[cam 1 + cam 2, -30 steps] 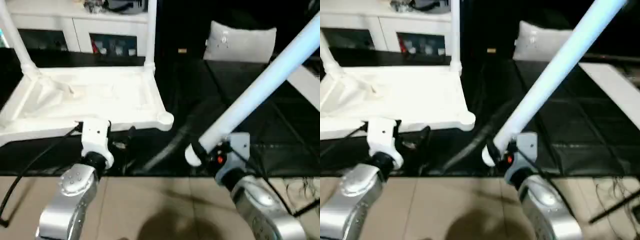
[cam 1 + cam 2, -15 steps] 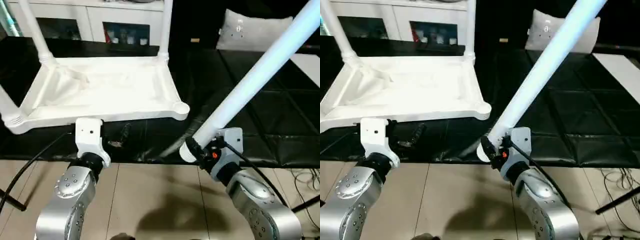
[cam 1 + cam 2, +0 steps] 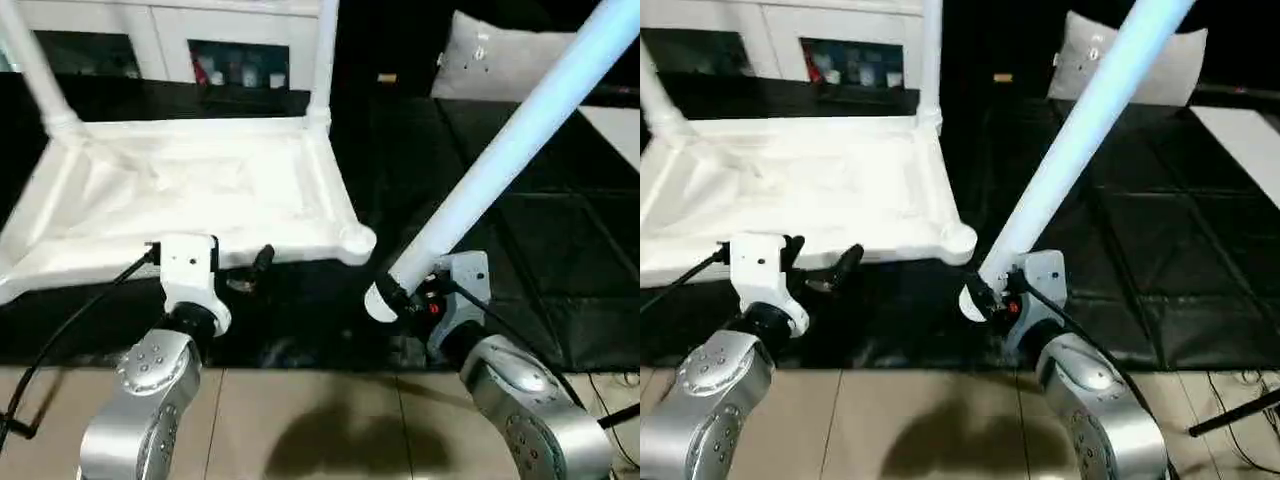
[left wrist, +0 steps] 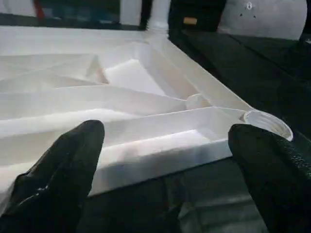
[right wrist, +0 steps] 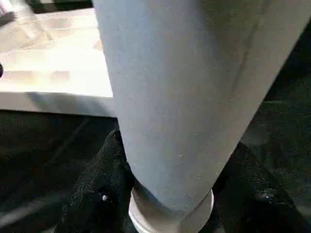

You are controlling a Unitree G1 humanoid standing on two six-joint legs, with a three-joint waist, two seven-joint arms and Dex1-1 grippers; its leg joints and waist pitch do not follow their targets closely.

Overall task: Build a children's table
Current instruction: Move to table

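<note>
The children's table top [image 3: 200, 195] lies upside down on the black mat [image 3: 520, 250], ribbed underside up, with 2 legs [image 3: 322, 60] standing in its far corner sockets. The left claw [image 4: 160, 174] is spread wide just beside the near edge, close to an empty socket [image 4: 267, 124]. The right claw [image 5: 165, 194] pinches a loose leg [image 3: 510, 150] near its thick end, slanting up and away to the right.

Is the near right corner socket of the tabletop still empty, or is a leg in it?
Empty. The near right corner socket shows an open threaded ring, and the right gripper holds the loose leg slanted, off to the side.
</note>
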